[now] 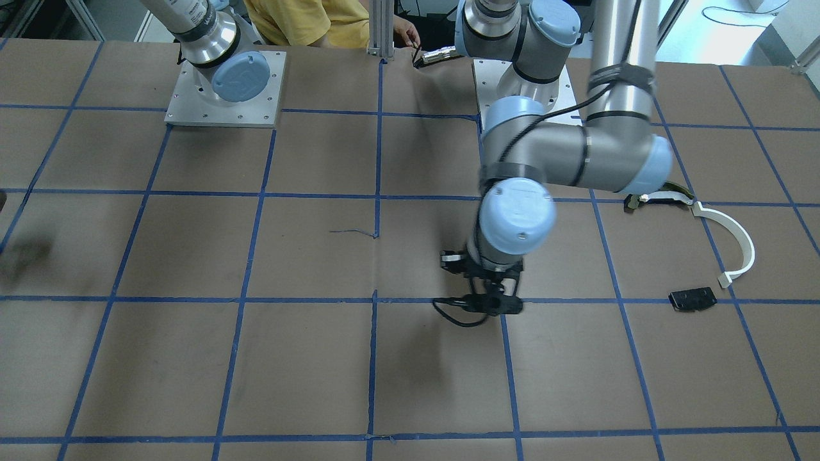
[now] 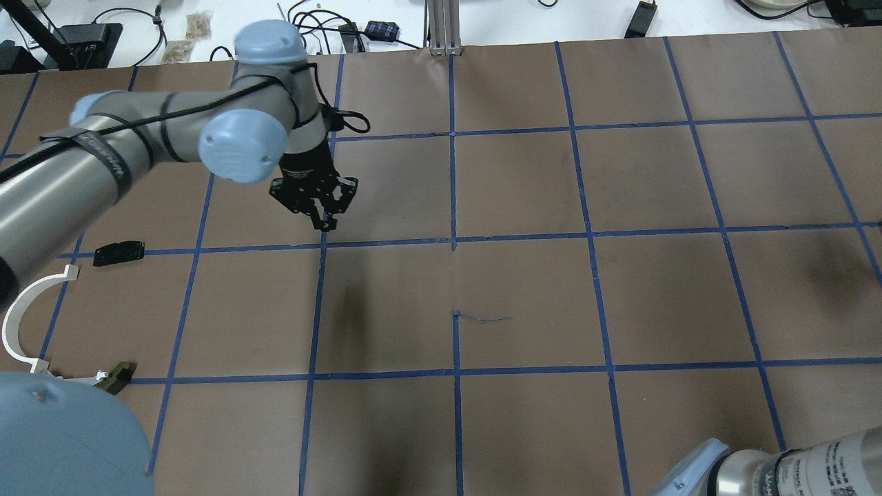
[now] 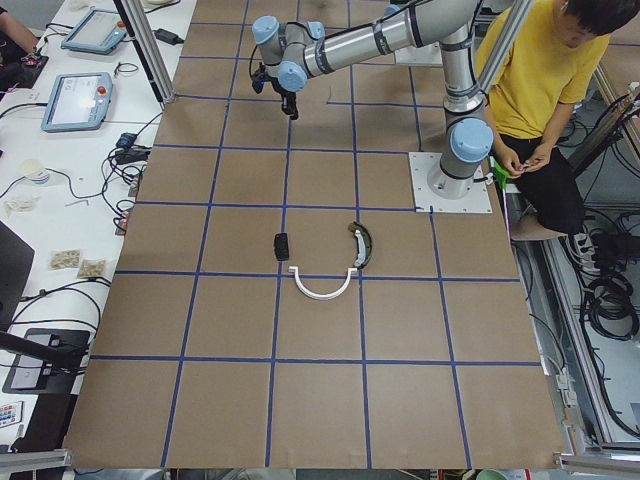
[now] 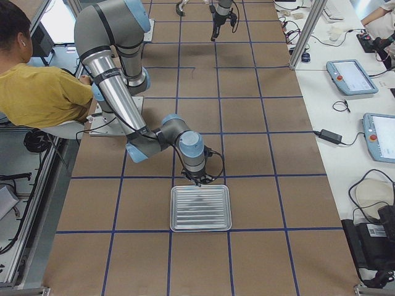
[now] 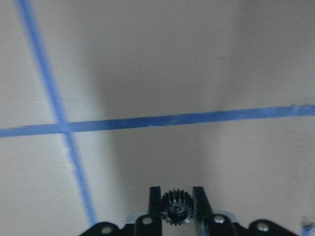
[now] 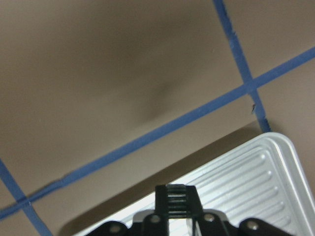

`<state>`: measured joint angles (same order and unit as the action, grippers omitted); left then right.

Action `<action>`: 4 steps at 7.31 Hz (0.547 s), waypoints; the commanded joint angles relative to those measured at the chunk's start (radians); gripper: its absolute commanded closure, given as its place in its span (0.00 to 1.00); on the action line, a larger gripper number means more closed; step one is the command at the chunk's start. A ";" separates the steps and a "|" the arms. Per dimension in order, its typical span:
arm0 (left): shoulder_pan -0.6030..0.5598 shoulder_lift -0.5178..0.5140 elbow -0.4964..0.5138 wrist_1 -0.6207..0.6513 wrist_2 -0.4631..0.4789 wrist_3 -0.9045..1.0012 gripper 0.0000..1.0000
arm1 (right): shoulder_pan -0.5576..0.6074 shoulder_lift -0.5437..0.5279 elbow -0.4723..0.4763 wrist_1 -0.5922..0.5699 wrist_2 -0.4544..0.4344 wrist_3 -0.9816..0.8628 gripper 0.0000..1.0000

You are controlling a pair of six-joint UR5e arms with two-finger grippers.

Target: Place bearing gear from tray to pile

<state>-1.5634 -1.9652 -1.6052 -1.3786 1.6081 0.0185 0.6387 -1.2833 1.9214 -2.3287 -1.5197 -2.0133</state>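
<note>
The left gripper hangs over bare table, jaws narrowed onto the bearing gear for carrying, the pile well apart to its left, while the right gripper, pinched on a small dark part, hovers at the tray edge.

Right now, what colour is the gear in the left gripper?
Black: the gear shows best in the left wrist view.

We are seeing a brown worktop gridded with blue tape. We are noting a black gear and a silver ribbed tray.
</note>
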 commanded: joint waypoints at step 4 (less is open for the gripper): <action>0.489 0.029 -0.038 -0.033 0.167 0.456 1.00 | 0.633 -0.146 0.084 -0.009 -0.011 1.115 1.00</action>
<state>-1.1875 -1.9361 -1.6240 -1.4196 1.7616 0.3754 1.0617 -1.4249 2.0022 -2.3033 -1.5125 -1.2038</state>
